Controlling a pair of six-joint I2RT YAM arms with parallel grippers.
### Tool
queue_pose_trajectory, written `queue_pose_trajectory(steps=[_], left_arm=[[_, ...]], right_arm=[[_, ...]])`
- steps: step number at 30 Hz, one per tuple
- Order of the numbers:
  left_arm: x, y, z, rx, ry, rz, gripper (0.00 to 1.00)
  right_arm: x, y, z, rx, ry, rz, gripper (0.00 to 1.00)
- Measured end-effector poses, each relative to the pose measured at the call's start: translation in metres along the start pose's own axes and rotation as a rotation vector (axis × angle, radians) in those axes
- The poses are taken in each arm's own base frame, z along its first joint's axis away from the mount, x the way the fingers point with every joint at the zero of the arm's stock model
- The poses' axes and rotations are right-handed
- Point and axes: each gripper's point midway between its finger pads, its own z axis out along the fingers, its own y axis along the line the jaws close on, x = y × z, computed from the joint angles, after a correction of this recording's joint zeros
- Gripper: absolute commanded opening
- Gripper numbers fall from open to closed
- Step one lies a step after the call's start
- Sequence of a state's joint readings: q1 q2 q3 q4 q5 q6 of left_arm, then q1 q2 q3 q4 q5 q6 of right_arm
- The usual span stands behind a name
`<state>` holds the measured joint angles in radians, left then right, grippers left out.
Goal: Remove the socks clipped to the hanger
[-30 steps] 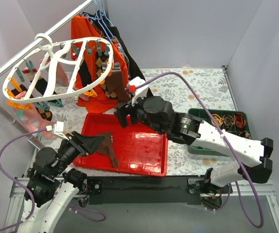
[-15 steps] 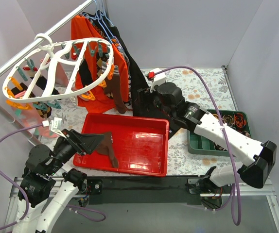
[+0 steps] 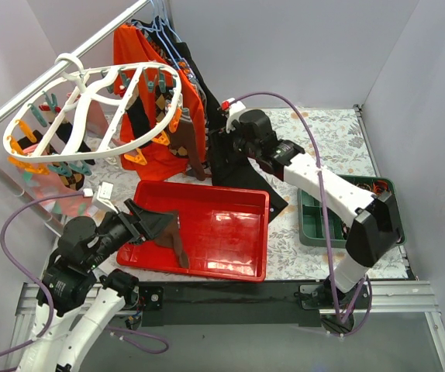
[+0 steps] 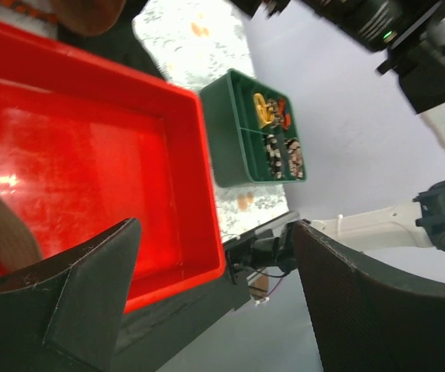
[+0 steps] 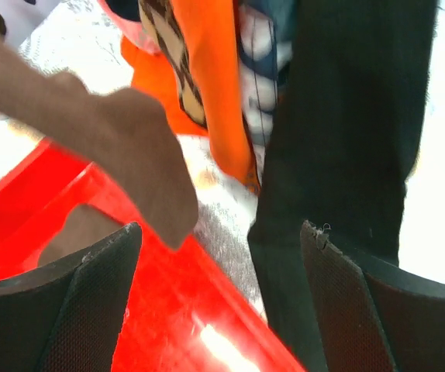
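White hanger (image 3: pixel 91 105) is hung from a rail (image 3: pixel 5 109) at upper left, with socks (image 3: pixel 139 116) clipped beneath it. A hanging brown sock (image 3: pixel 185 147) is noted at the hanger's right edge, in front of an orange shirt (image 3: pixel 133 46). A loose brown sock (image 3: pixel 174 242) is laid in the red tray (image 3: pixel 230 240). Left gripper (image 4: pixel 215 302) is held over the tray's left end, jaws spread, nothing between. Right gripper (image 5: pixel 219 302) is positioned near the hanging brown sock, jaws spread, nothing gripped. A black garment (image 5: pixel 354 116) is seen just ahead.
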<state>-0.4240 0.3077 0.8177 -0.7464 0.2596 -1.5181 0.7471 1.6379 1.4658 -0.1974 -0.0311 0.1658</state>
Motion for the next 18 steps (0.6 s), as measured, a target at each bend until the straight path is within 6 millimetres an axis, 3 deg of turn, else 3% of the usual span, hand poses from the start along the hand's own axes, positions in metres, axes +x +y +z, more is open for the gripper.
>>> queue_pose_trajectory(steps=[5, 9, 15, 18], left_arm=[[0.002, 0.009, 0.000, -0.063, 0.017, -0.016, 0.78], [0.000, 0.009, -0.004, -0.064, -0.001, -0.017, 0.78], [-0.001, 0.009, -0.006, -0.069, -0.007, -0.007, 0.76], [-0.004, 0.009, -0.006, -0.078, -0.008, 0.007, 0.75]], right_arm=[[-0.019, 0.003, 0.029, -0.068, -0.023, -0.020, 0.88], [-0.033, 0.017, 0.046, -0.153, -0.049, -0.039, 0.86], [-0.039, 0.039, 0.046, -0.262, -0.084, -0.060, 0.84], [-0.028, 0.042, 0.043, -0.268, -0.074, -0.062, 0.85]])
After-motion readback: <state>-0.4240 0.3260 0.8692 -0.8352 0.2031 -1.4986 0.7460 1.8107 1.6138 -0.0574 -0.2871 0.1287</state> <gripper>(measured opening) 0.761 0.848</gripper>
